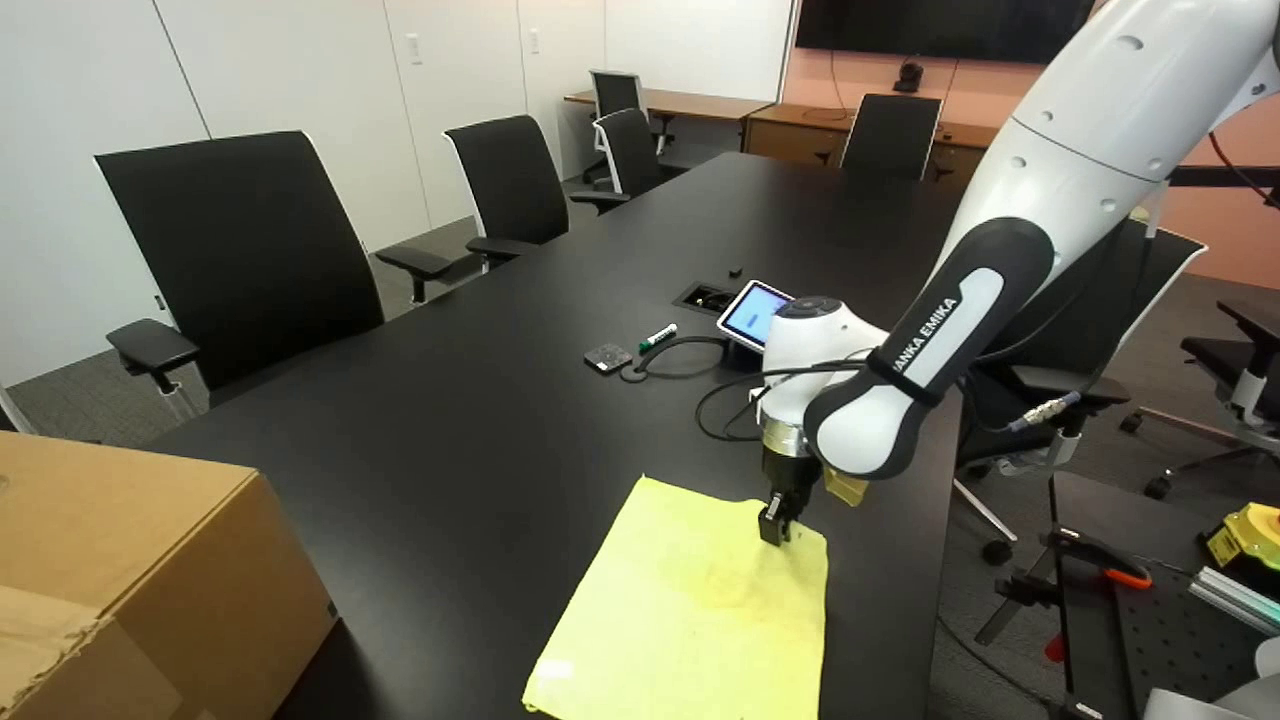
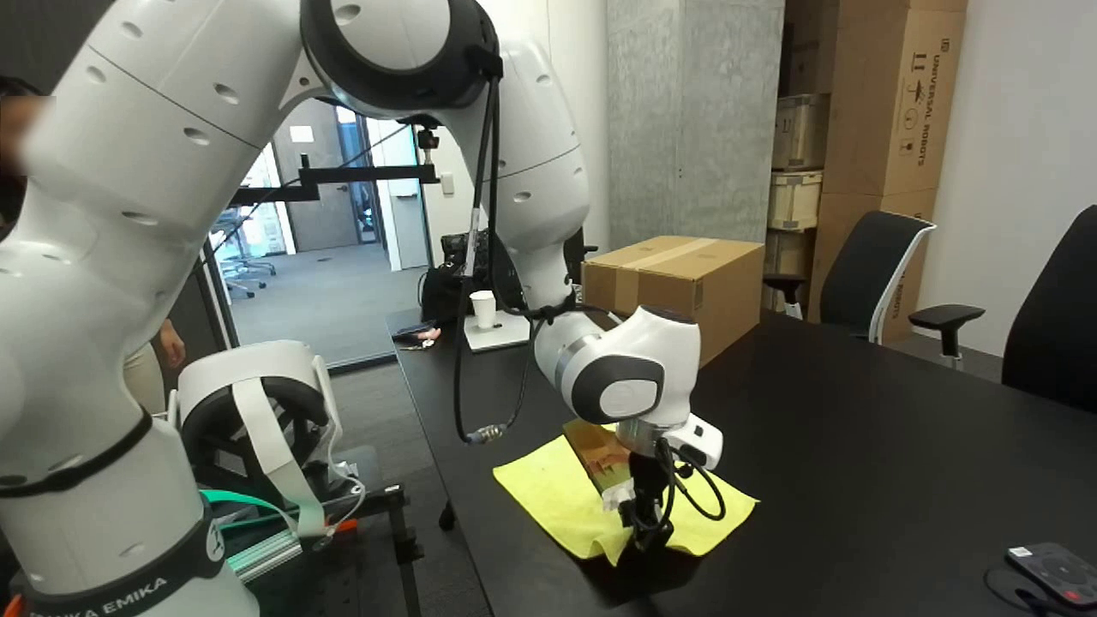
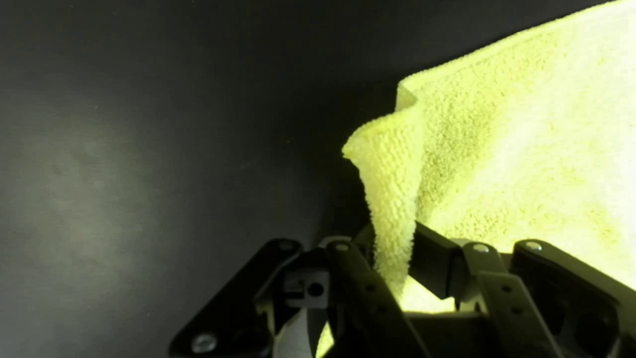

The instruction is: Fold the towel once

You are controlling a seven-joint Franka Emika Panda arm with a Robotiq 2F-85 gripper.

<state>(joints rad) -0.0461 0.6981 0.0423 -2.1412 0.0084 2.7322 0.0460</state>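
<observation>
The pale yellow-green towel (image 1: 680,620) lies mostly flat and spread on the black table (image 1: 450,500). It also shows in an exterior view (image 2: 548,493) and in the wrist view (image 3: 526,149). My gripper (image 1: 776,530) points down at the towel's edge, near one corner. In the wrist view, my gripper (image 3: 395,243) has a raised fold of the towel pinched between its fingertips. In an exterior view, my gripper (image 2: 649,531) is low at the table and the towel's edge bunches up beside it. The arm hides part of the towel there.
A brown cardboard box (image 1: 150,570) stands on the table. A tablet (image 1: 752,313), a green marker (image 1: 658,337) and a small black square (image 1: 607,358) lie behind the towel. A white cup (image 2: 484,310) and a remote (image 2: 1058,570) are on the table. The table's side edge is near the towel.
</observation>
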